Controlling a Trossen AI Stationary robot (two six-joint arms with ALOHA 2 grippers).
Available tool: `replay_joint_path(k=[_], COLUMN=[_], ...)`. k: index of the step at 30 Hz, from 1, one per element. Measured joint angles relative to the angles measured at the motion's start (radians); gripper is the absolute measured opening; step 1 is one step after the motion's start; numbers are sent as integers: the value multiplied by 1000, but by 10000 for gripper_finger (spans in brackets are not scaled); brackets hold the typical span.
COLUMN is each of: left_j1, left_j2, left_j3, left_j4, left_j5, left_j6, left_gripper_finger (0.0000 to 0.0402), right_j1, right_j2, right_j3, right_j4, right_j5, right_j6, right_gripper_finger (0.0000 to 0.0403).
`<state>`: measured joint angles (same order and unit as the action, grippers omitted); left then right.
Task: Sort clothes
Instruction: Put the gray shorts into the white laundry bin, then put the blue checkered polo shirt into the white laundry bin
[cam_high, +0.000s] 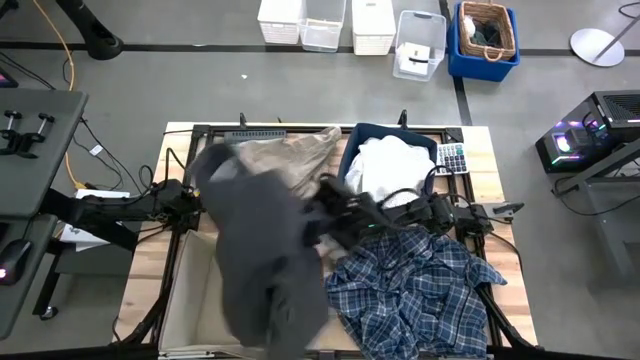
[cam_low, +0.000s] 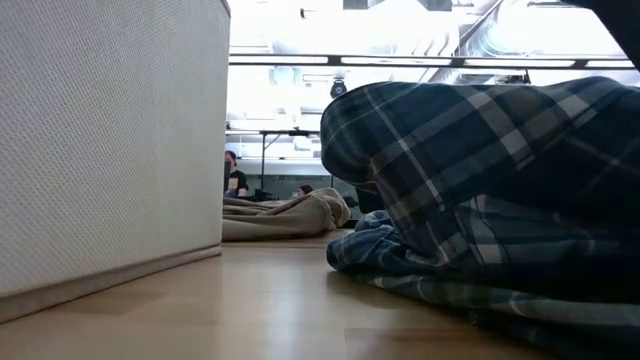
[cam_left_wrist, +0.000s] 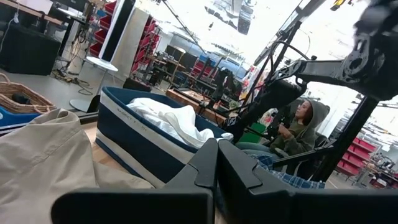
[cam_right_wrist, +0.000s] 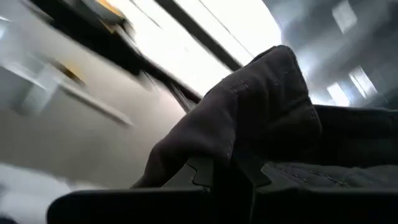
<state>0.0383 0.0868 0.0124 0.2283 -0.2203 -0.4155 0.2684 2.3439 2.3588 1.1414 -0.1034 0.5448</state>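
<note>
Table: wooden table (cam_high: 150, 262) – plaid shirt (cam_high: 410, 290) heaped at right
Right gripper (cam_right_wrist: 222, 167): clamped on dark grey garment (cam_high: 262, 255) – lifted mid-table
Left gripper (cam_left_wrist: 216, 163): closed, empty, at left edge

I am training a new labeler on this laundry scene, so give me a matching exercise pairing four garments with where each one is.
Things:
1. white garment
2. dark grey garment
3. blue-and-white plaid shirt
4. beige-khaki garment

Places:
A. spread on the table on the right arm's side
B. pinched in the shut right gripper, draped over the table's middle
C. inside the navy fabric bin
D. lying at the table's far edge beside the bin

Pairs: 1-C, 2-B, 3-A, 4-D
</note>
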Motion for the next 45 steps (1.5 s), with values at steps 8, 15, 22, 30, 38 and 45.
replay_joint_path(k=[8,15,22,30,38,45], left_j1=[0,0,0,0,0,0], left_j2=[0,0,0,0,0,0], left_j3=[0,0,0,0,0,0], left_j4=[0,0,0,0,0,0], left_j5=[0,0,0,0,0,0], left_j6=[0,0,0,0,0,0], left_gripper_finger=[0,0,0,0,0,0], right_j1=[-28,-10,10,6,20,164], right_j2=[5,8,7,1,-238,-306], right_j3=[-2,-2,-2,-3,4,-5], right_j4=[-421,-846,-1201,-1444,-1761,-2475], right_j5=[54,-139,-214,-261,-1,143], right_j6=[125,142,73,-95,-192,174], right_gripper_finger=[9,9,74,228,264,265])
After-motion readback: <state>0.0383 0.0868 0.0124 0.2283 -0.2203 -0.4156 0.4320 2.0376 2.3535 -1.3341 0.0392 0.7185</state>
